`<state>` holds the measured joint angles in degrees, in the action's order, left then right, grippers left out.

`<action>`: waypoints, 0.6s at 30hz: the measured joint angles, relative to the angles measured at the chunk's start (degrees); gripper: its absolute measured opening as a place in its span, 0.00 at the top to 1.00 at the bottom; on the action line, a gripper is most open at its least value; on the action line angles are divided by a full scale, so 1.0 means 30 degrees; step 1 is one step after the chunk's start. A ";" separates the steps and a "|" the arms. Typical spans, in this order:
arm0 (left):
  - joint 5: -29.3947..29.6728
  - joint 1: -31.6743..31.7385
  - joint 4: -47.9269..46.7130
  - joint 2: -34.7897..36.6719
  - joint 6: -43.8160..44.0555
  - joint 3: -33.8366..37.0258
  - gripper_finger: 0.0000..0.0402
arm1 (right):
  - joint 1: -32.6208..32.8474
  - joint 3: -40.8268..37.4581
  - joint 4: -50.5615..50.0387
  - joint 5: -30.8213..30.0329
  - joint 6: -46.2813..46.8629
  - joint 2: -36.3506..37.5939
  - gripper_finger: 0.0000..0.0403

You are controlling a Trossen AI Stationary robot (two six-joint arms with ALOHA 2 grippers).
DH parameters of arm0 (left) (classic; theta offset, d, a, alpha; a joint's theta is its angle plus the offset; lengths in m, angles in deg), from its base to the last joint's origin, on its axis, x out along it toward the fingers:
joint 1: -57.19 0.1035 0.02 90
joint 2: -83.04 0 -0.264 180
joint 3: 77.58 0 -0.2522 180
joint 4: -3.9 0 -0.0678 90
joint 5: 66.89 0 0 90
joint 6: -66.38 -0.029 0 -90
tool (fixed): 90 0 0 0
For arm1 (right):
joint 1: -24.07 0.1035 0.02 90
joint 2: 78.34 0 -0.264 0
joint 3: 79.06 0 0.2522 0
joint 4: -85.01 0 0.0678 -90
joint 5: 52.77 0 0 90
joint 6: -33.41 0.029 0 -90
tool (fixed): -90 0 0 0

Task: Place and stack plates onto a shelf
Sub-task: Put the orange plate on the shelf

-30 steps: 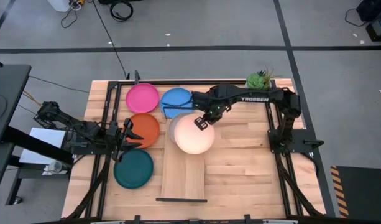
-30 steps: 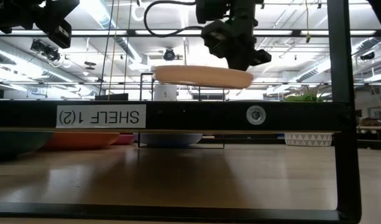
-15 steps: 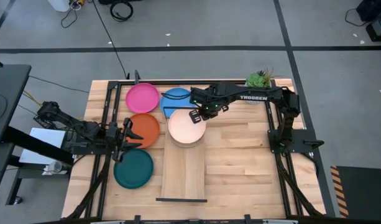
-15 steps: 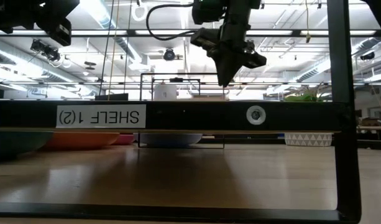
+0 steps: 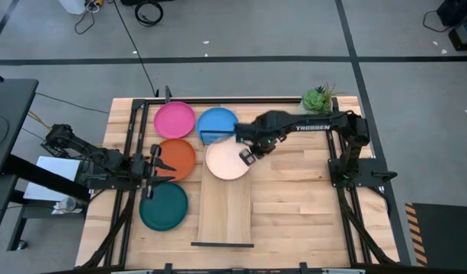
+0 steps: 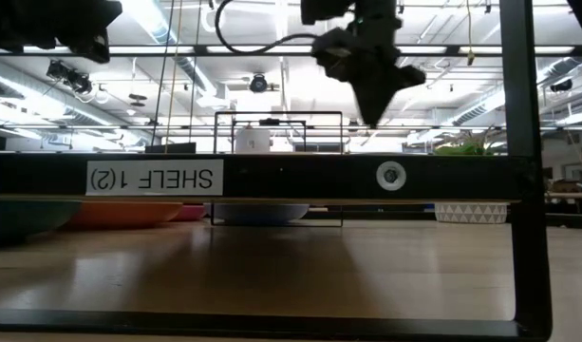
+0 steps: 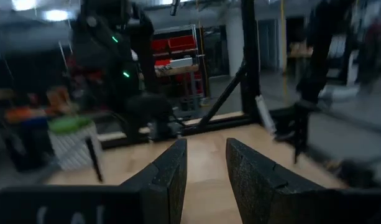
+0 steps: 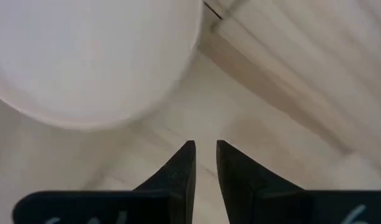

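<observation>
Cream plate (image 5: 227,160) lies on the shelf (image 5: 225,209). Right tool (image 5: 248,157) hangs by its edge, fingers a little apart, maybe not touching it. Left tool (image 5: 151,169) waits slightly apart.

Plate (image 5: 227,160) on shelf's (image 5: 225,213) far end, four plates (image 5: 175,120) left, plant (image 5: 317,98) far right.

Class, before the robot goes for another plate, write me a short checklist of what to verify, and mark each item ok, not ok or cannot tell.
1. Cream plate lies on the shelf: ok.
2. Right gripper lets go of it, fingers apart and empty: ok.
3. Right gripper lifted above the shelf rail: ok.
4. No stack under the cream plate: cannot tell.
5. Blue plate, pink plate, orange plate and teal plate flat on the table: ok.
6. Left gripper beside the orange plate, empty: ok.
</observation>
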<state>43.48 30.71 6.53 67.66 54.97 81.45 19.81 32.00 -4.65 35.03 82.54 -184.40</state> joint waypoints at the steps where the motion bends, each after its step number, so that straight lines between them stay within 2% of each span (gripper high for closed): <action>1: -0.0001 0.0000 -0.0004 0.0000 -0.0702 0.0000 0.71 | 0.0413 -0.0003 -0.0384 -0.0527 -0.0316 0.0000 0.83; 5: -0.0001 0.0000 -0.0009 0.0000 -0.0653 0.0000 0.71 | 0.2165 -0.0395 -0.0452 -0.2552 -0.1391 -0.0007 0.84; 8: -0.0008 0.0000 0.0003 0.0000 0.1018 0.0000 0.71 | 0.3441 -0.0878 0.0082 -0.3409 -0.1900 0.0015 0.87; 12: -0.0008 0.0000 0.0016 0.0000 0.2601 0.0000 0.71 | 0.5108 -0.1923 0.0609 -0.5610 -0.2985 0.0411 0.91; 15: -0.0007 0.0000 0.0430 0.0001 0.3087 0.0000 0.71 | 0.5813 -0.3610 0.2379 -0.7092 -0.3099 0.1323 0.96; 18: -0.0007 0.0000 0.1250 0.0000 0.2927 0.0000 0.71 | 0.6189 -0.5952 0.5635 -0.7962 -0.4056 0.2679 0.98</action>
<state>43.46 30.71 10.28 67.66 63.75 81.45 38.38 14.14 12.26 11.14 70.37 -176.36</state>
